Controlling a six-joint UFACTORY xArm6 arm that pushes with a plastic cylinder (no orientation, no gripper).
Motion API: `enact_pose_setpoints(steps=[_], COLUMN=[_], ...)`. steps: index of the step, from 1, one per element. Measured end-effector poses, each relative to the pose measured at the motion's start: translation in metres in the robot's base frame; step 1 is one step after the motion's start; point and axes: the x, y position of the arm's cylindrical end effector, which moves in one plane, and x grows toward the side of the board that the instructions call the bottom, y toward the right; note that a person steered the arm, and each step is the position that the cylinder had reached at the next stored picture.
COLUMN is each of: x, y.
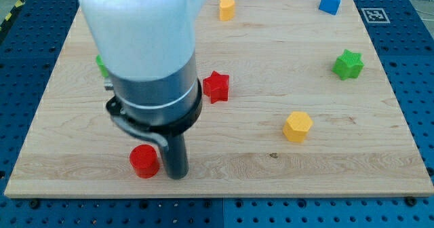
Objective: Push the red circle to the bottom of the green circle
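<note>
No readable writing is seen; only a black-and-white marker [373, 15] is fixed at the bench's [271, 167] top-right corner. Nearest, the red circle [144, 161] is found at the view's bottom left, with the tip [177, 174] just beside it on its right. No claw is carried. Farther back lie a yellow hexagon [298, 127] and a red star [217, 87]. The green circle [102, 66] is mostly hidden behind the arm [146, 38]. Beyond are a green star [348, 64], a yellow block [226, 8] and a blue block [329, 3].

Red circle [144, 161], pale wooden board [271, 65]
</note>
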Motion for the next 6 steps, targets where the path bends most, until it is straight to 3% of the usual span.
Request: enact_pose_setpoints(steps=[1,3,6], x=[0.003,-0.009,-0.019], y=[-0.029,0.008,-0.087])
